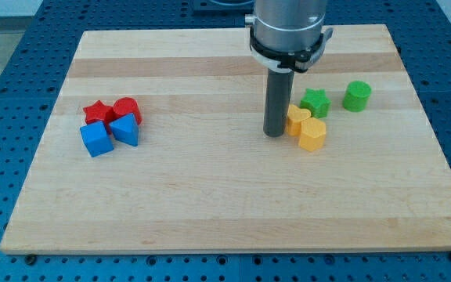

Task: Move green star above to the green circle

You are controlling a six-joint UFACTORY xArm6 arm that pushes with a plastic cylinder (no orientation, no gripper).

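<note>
The green star (315,102) lies at the view's right, just left of the green circle (358,95), with a small gap between them. My tip (274,134) rests on the board to the lower left of the star, touching or almost touching the left side of a yellow block (297,119). A second yellow block (313,135) sits just below and right of the first, under the star.
At the view's left is a cluster: a red star (95,112), a red block (127,109), a blue cube (96,139) and a blue triangular block (125,130). The wooden board (225,204) extends well past the green circle's right.
</note>
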